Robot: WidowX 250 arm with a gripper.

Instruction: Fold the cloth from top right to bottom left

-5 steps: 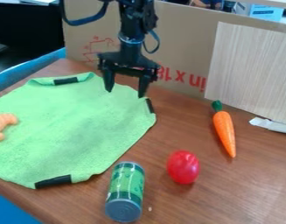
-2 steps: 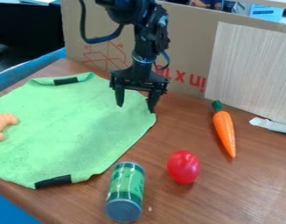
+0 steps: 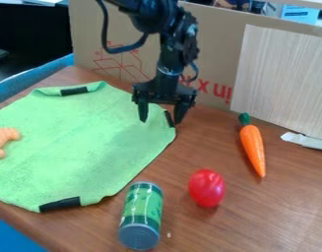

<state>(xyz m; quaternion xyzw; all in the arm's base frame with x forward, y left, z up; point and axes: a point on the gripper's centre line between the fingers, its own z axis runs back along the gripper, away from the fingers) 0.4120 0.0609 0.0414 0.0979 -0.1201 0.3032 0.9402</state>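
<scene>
Since we need a corner to pull, the hand matters: cloth (image 3: 78,142) lies spread at the worktop's (image 3: 288,206) left, hand (image 3: 161,121) open, empty, near its top-right black strip (image 3: 169,118), likely our pinch spot. Carrot (image 3: 253,147) sits well apart, probably no snag.

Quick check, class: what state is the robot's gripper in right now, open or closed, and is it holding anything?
Gripper: open, holding nothing, with its fingers apart at the upper right edge of the green cloth.
</scene>
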